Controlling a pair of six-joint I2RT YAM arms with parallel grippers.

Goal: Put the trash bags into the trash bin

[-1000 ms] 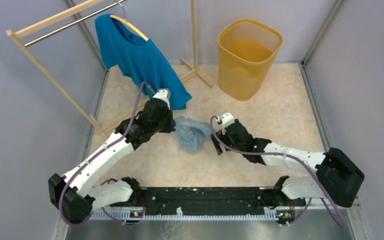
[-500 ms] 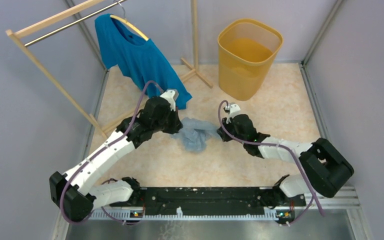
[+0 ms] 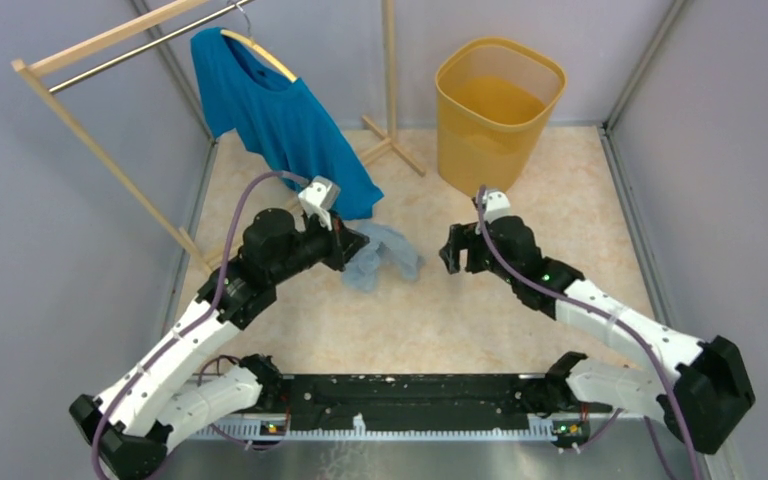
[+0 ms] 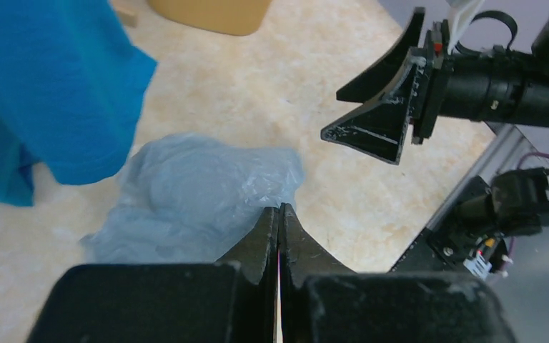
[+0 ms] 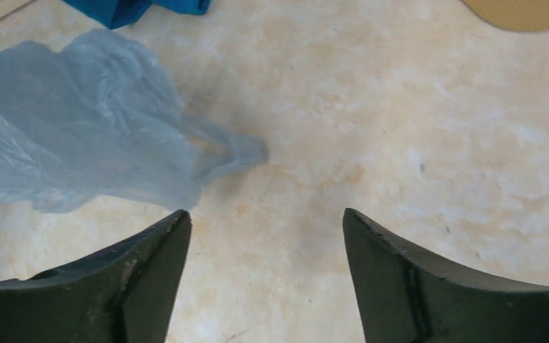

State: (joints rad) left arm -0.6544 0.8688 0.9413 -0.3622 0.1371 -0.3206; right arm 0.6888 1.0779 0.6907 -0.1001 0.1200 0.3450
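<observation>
Now, I am pinching my left gripper [image 4: 279, 211] fully shut, fingertip against fingertip, on the near edge of the thin, wrinkly pale blue-grey plastic film trash bag [image 3: 385, 252]; the film is bunching up right at the tips and trailing away toward 3 o'clock in the overhead view.

The bag is hanging above the middle of the mottled beige floor [image 3: 580, 210], well apart from the tall yellow-orange plastic trash bin [image 3: 475, 150], which is standing upright at about 1 o'clock from it, against the back wall.

My right gripper [image 3: 452, 258] is hanging at 3 o'clock from the bag, near it but not touching; its jaws are spread wide and are gripping nothing, with only bare floor showing between them in the wrist view. A thin tail of the film is reaching out toward the gap from 10 o'clock and stopping short of the fingers.

The teal-blue cloth T-shirt [image 3: 280, 120] is hanging from the pale wooden clothes rack [image 3: 110, 40] at 11 o'clock from the bag; its hem is dangling just beside my left wrist.
</observation>
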